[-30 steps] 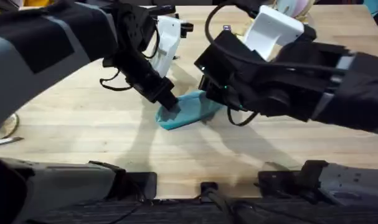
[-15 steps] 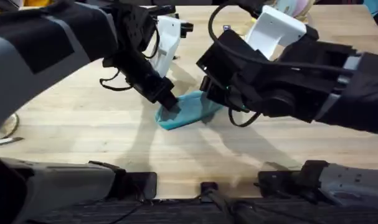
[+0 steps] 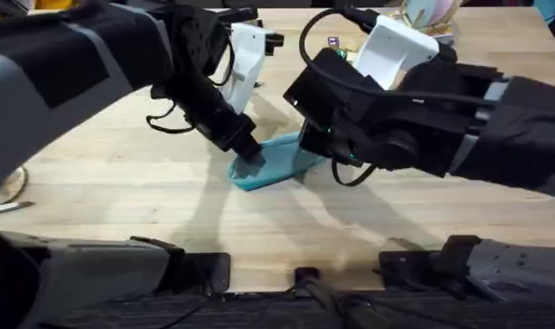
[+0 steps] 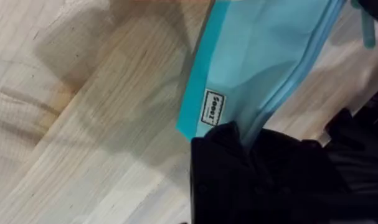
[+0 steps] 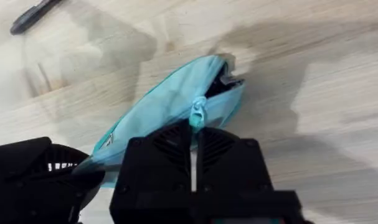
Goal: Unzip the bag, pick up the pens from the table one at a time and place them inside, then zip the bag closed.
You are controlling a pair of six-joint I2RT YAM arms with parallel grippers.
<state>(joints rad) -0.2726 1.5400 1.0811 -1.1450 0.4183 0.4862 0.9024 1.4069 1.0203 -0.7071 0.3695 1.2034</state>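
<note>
The bag (image 3: 275, 162) lies mid-table (image 3: 122, 174), its far end gaping open. The left gripper (image 3: 248, 152) pinches the near end beside the small label (image 4: 213, 107). The right gripper (image 5: 193, 127) has its fingers pressed together, seemingly on the zipper pull tab (image 5: 197, 112). A black pen (image 5: 33, 15) lies well apart. Since a second ago the right arm has shifted slightly; the bag has barely moved.

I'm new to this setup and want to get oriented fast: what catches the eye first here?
The teal bag lies mid-table, with both dark arms converging on it. The left gripper clamps its near end beside the small label, while the right gripper is shut on the zipper pull. A black pen lies apart on the wood.
</note>
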